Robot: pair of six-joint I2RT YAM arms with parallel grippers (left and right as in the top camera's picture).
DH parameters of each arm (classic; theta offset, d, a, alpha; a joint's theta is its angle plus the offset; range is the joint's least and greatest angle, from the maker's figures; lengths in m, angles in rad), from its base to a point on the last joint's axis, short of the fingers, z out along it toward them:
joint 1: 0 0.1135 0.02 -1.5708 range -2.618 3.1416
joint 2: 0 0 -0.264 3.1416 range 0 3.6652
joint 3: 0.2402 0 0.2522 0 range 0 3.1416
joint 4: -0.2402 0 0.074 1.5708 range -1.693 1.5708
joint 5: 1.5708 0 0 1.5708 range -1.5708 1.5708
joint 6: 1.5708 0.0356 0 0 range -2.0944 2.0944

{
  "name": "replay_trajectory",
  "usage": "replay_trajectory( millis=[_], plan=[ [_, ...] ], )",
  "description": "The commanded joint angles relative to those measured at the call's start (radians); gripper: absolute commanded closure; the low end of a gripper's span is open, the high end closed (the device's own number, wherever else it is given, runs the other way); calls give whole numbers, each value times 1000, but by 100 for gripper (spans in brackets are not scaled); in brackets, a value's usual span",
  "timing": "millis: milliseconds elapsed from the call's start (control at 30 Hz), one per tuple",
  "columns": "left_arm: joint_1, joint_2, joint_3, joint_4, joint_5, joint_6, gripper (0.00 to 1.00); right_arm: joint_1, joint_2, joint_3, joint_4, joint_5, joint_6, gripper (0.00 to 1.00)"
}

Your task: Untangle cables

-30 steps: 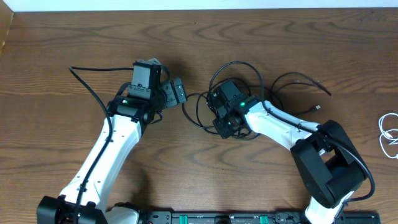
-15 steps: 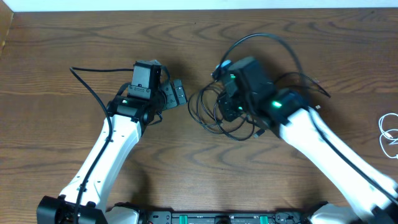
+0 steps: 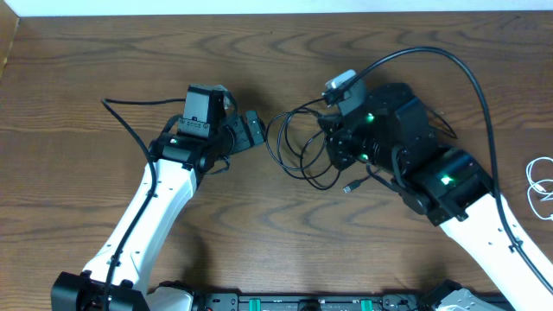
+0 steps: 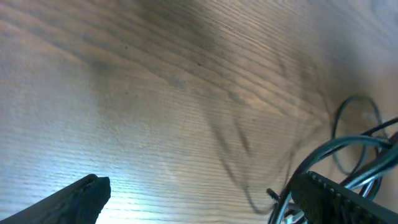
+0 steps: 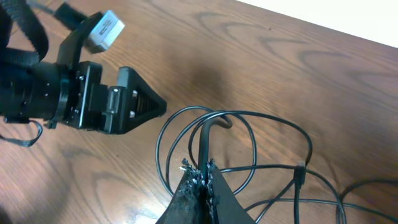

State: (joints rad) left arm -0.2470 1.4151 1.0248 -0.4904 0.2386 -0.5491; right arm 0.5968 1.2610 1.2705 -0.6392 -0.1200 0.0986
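A tangle of thin black cables (image 3: 292, 154) hangs over the wooden table between the two arms, with a small plug end (image 3: 347, 187) hanging beside it. My right gripper (image 3: 335, 149) (image 5: 202, 169) is shut on one black cable (image 5: 204, 140), which rises from the fingertips and bends into the loops (image 5: 249, 134). To the left of the tangle my left gripper (image 3: 249, 131) (image 4: 208, 199) stands open, nothing between its fingers; the cable loops (image 4: 356, 146) sit by its right finger (image 4: 336, 196). A white cable (image 3: 540, 183) lies at the far right edge.
The right arm's thick black wire (image 3: 471, 78) arcs high over the table behind the tangle. The left arm's own wire (image 3: 130, 121) trails off to the left. In the right wrist view the left gripper's body (image 5: 93, 102) sits just beyond the loops.
The right arm has swung up with a black cable in its grip, and the loops have shifted. The left gripper edged slightly right and stays open.
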Motion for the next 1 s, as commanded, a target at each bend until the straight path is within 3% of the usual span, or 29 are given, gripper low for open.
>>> replay_trajectory(
  millis=[0,167,233,333,533,633,767,967],
  plan=[
    [-17,-10,0,6,16,-85,0,-7,-14,7,0,5,28,99],
    [-80,-10,0,29,16,-84,1,-7,-14,7,0,-1,29,99],
    [-122,-10,0,57,12,-68,9,-7,-14,7,0,-6,45,99],
    [-168,3,0,81,-55,-66,30,-7,-14,7,0,-19,47,99],
    [-214,71,0,117,-139,-85,50,-7,-35,7,0,-67,46,99],
    [-224,131,0,142,-139,-88,59,-11,-79,7,0,-66,42,99],
    [-225,216,0,161,-145,-126,63,-33,-151,7,-2,-66,42,99],
    [-224,267,0,152,-273,-126,77,-115,-267,7,-36,71,42,99]
  ],
)
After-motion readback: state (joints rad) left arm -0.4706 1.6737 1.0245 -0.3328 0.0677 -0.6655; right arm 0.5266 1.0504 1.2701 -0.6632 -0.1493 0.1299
